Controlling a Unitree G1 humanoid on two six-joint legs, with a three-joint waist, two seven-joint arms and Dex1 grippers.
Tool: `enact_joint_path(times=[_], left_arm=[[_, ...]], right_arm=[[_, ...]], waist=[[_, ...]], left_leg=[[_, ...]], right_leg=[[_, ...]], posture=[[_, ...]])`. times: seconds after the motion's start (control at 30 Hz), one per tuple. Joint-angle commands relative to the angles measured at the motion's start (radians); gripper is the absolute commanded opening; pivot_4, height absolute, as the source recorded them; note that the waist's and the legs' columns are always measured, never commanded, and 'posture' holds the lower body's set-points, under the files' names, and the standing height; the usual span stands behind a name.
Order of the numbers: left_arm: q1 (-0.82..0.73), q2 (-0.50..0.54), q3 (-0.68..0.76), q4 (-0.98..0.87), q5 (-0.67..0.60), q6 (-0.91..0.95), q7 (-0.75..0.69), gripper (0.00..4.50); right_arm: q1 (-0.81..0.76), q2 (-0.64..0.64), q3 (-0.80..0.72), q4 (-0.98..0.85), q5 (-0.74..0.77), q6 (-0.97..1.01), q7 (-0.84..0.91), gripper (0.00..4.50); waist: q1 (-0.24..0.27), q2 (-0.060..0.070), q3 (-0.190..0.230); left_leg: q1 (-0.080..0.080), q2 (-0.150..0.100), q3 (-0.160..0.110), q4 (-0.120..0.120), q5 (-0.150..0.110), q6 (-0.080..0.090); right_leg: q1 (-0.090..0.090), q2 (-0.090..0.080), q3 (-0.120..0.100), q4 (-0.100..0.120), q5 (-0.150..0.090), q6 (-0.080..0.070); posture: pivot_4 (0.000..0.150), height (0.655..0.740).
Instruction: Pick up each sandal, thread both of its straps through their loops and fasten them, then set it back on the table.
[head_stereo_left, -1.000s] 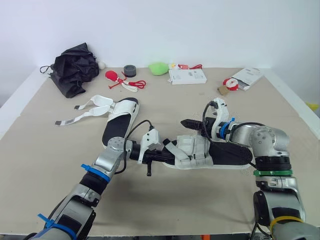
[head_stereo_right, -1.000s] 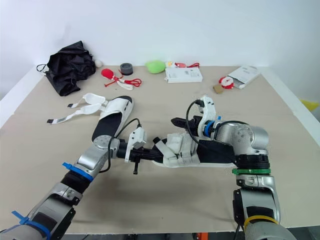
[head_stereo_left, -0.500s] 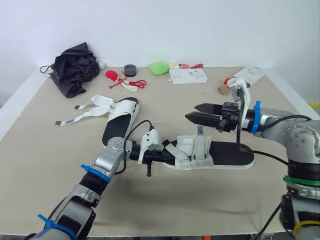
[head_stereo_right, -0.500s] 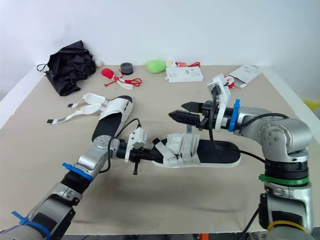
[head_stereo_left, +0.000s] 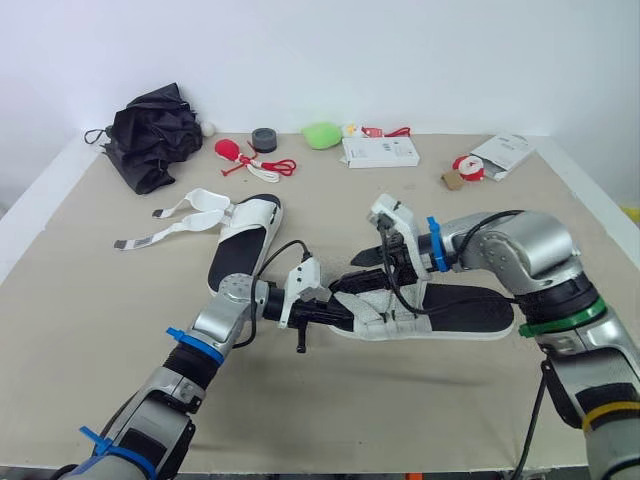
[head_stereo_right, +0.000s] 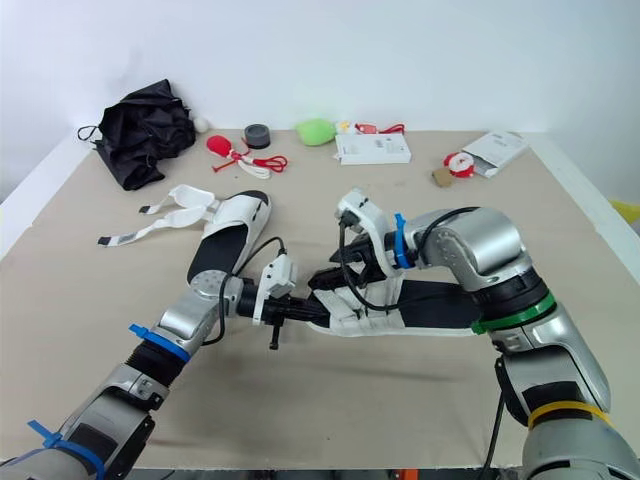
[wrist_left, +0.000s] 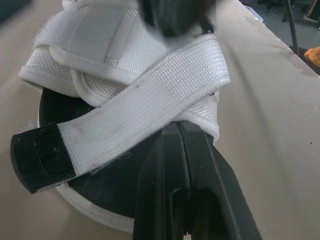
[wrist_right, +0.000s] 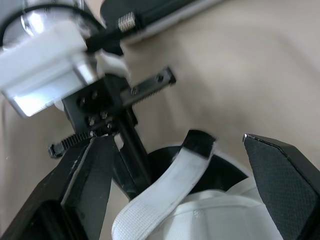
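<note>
- The near sandal (head_stereo_left: 460, 312), with a black sole and white woven straps (wrist_left: 150, 95), lies flat mid-table (head_stereo_left: 400, 410), toe toward the left edge
- The left gripper (head_stereo_left: 328, 312) is clenched on its toe-end strap
- The right gripper (head_stereo_left: 365, 272) is spread wide just over the straps, grasping nothing
- The other sandal (head_stereo_left: 240, 245) lies nearer the far-left corner, straps loose

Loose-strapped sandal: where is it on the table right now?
In the left eye view the loose-strapped sandal lies on the table's left half, in front of the black bundle and left of the sandal being worked on, its straps trailing leftward.
</note>
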Motion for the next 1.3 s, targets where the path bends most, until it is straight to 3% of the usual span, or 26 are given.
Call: enact_joint_path(times=[0.03, 0.53, 1.07, 1.17, 1.3], left_arm=[[0.062, 0.023, -0.043, 0.087, 0.084, 0.040, 0.047, 0.00], [0.070, 0.032, -0.043, 0.071, 0.080, 0.052, 0.044, 0.00], [0.080, 0.037, -0.042, 0.052, 0.074, 0.062, 0.050, 0.00], [0.084, 0.042, -0.041, 0.048, 0.073, 0.063, 0.052, 0.00], [0.090, 0.047, -0.040, 0.040, 0.072, 0.066, 0.053, 0.00]], right_arm=[[-0.028, -0.007, 0.019, -0.017, 0.007, 0.053, 0.065, 4.43], [-0.086, 0.054, 0.069, 0.200, -0.121, 0.026, 0.104, 4.43], [-0.081, 0.132, 0.107, 0.252, -0.209, -0.001, 0.091, 4.43], [-0.080, 0.143, 0.103, 0.272, -0.227, -0.015, 0.085, 3.79], [-0.075, 0.146, 0.091, 0.278, -0.239, -0.024, 0.086, 2.05]], waist=[[0.000, 0.000, 0.000], [-0.003, 0.000, 0.000], [-0.004, 0.000, -0.001], [-0.004, 0.000, -0.001], [-0.004, 0.000, -0.001]], left_leg=[[0.000, 0.000, 0.000, 0.000, 0.000, 0.000], [0.000, 0.000, -0.001, 0.001, 0.000, 0.000], [0.001, 0.000, -0.001, 0.003, 0.000, 0.000], [0.002, 0.000, -0.001, 0.004, 0.000, 0.000], [0.001, 0.000, -0.001, 0.004, 0.000, 0.000]], right_leg=[[0.000, 0.000, 0.000, 0.000, 0.000, 0.000], [0.001, 0.000, -0.001, 0.000, 0.000, 0.001], [0.001, 0.000, -0.001, 0.003, 0.000, 0.001], [0.001, 0.000, -0.001, 0.004, 0.000, 0.000], [0.001, 0.000, -0.001, 0.004, 0.000, -0.001]], posture=[[0.150, 0.7400], [0.150, 0.7400], [0.150, 0.7400], [0.150, 0.7400], [0.150, 0.7400]])
